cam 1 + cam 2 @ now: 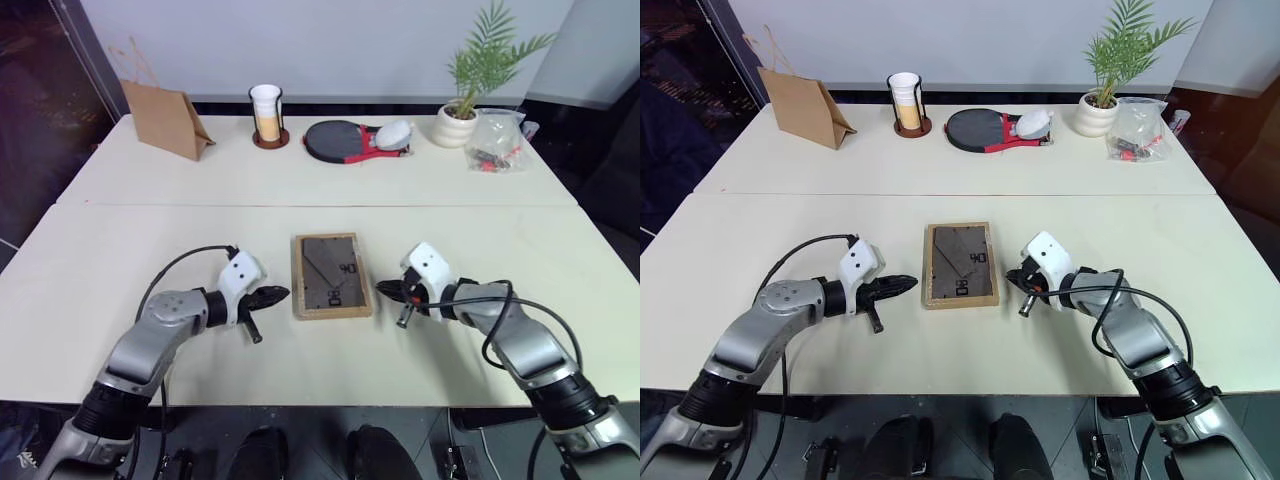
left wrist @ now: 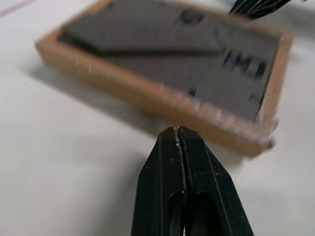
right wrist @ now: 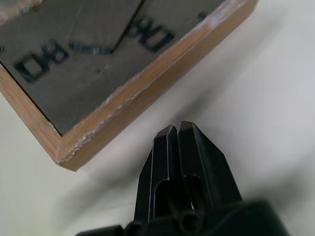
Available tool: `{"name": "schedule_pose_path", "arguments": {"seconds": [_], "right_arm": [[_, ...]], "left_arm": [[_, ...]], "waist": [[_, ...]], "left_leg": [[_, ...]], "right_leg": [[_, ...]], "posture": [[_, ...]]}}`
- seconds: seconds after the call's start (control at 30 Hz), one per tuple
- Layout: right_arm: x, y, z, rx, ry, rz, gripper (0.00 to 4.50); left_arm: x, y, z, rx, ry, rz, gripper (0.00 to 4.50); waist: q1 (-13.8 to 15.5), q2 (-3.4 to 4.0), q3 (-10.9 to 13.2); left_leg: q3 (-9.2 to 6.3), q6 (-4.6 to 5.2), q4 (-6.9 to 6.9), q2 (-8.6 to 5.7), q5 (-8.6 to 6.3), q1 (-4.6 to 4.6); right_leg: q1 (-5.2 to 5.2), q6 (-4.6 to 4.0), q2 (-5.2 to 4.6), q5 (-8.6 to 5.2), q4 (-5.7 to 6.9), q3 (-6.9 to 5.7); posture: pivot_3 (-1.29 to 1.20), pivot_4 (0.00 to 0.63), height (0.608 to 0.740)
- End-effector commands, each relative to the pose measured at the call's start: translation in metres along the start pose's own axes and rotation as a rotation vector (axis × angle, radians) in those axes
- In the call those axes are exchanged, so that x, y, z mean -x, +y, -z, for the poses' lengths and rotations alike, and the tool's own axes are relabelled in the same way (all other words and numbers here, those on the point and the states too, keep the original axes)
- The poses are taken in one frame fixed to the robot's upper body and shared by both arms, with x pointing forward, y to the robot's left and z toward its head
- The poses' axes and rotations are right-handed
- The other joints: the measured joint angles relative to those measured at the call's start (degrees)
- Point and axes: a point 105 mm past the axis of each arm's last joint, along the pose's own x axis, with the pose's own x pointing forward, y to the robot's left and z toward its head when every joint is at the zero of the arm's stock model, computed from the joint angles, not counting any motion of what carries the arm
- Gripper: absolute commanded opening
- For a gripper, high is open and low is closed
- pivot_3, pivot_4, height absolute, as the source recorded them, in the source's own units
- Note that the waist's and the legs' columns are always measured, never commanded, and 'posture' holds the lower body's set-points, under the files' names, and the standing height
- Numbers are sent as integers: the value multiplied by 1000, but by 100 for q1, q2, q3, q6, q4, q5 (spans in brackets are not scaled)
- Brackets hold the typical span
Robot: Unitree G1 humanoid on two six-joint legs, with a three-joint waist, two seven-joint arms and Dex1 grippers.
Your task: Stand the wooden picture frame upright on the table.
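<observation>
The wooden picture frame (image 1: 331,276) lies flat on the near section of the cream table (image 1: 150,240), dark pane up with black marks on it. My left gripper (image 1: 284,294) is shut and empty, its tip just off the frame's left edge. On the other side my right gripper (image 1: 381,288) is shut too, its tip close to the frame's right edge near the front corner. The left wrist view has the shut fingers (image 2: 179,162) a short way from the frame's (image 2: 167,73) wooden side. In the right wrist view the joined fingers (image 3: 179,147) point at the frame's (image 3: 128,83) long side.
Along the far section stand a brown paper bag (image 1: 165,118), a cup in a dark holder (image 1: 267,115), a black and red paddle (image 1: 345,140), a potted plant (image 1: 470,90) and a clear plastic bag (image 1: 497,140). A seam (image 1: 300,205) joins the two table sections.
</observation>
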Motion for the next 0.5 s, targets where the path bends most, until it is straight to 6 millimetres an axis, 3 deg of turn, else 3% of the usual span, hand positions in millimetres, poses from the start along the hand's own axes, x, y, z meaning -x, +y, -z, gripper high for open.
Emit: {"name": "schedule_pose_path", "arguments": {"seconds": [0.03,0.27,0.5], "right_arm": [[-6,0,-10,25,-33,2,100],[-10,15,-14,25,-50,-53,100],[-3,37,-22,29,-73,-152,100]], "left_arm": [[-4,-1,-2,-32,-18,-17,0],[-16,-8,11,34,4,-32,0],[1,-22,14,63,32,34,0]], "waist": [[1,0,0],[-5,-1,-3],[-26,-1,-5]], "left_leg": [[0,0,3,0,0,0],[-2,1,26,1,-1,1],[-5,1,24,6,-1,3]], "right_leg": [[1,0,0,0,2,0],[4,0,1,0,20,0],[4,-1,5,-1,21,-1]], "posture": [[0,150,740],[0,150,740],[0,150,740]]}}
